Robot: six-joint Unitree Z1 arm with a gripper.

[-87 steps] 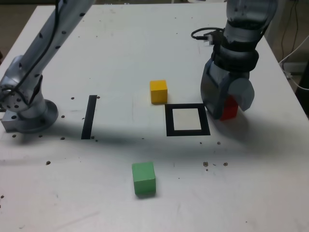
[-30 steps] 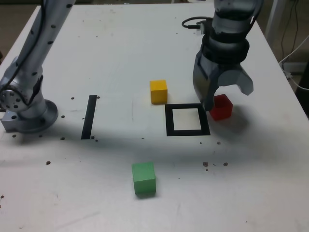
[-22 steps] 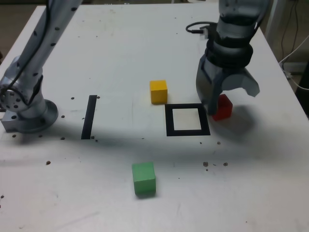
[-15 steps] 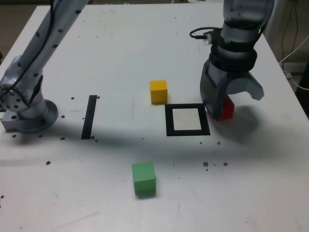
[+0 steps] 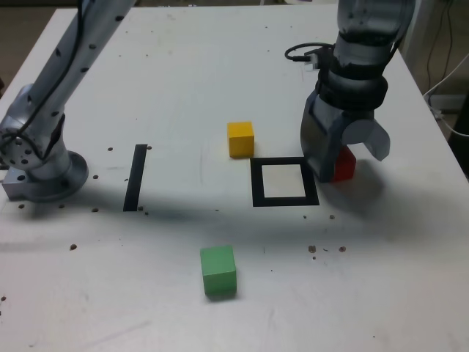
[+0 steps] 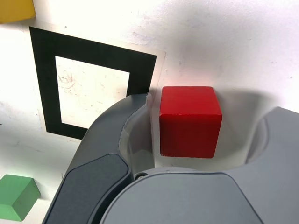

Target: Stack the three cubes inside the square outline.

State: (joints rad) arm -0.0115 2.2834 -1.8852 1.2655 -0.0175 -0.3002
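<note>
The gripper (image 5: pixel 338 163) stood low over the table (image 5: pixel 183 66) with its jaws spread wide, the red cube (image 6: pixel 190 121) between them. One jaw sat just beside the cube, the other well clear. Just outside the nearer jaw lay the square outline (image 6: pixel 88 88).

Corner of square outline right by yellow cube (image 5: pixel 240 138).

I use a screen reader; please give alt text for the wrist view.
A red cube sits on the white table between the open gripper fingers, just beside the black square outline. A green cube and yellow cube show at the edges.
</note>
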